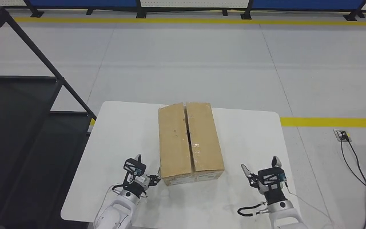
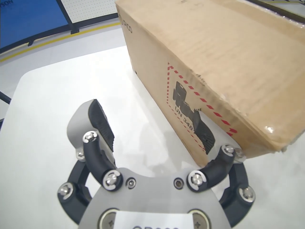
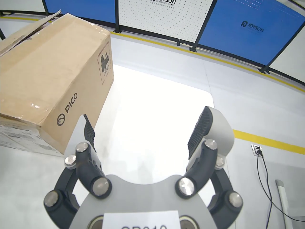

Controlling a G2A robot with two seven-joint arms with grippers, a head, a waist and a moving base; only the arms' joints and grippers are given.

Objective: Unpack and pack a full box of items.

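Observation:
A brown cardboard box point(image 1: 189, 142) stands in the middle of the white table point(image 1: 251, 143), its two top flaps folded down with a seam along the length. My left gripper point(image 1: 144, 170) hovers open at the box's near left corner; in the left wrist view one black finger pad point(image 2: 202, 129) lies close against the box point(image 2: 205, 48) side by its red-dashed label, and the left gripper point(image 2: 152, 122) holds nothing. My right gripper point(image 1: 262, 169) stands open over bare table to the right of the box point(image 3: 45, 79), apart from it, with the right gripper point(image 3: 145, 129) empty.
A dark metal rack point(image 1: 34, 114) stands off the table's left side. On the floor at right, a black cable point(image 1: 350, 157) runs from a floor socket. Blue and white panels point(image 3: 166, 8) fence the far side. Bare table lies on both sides of the box.

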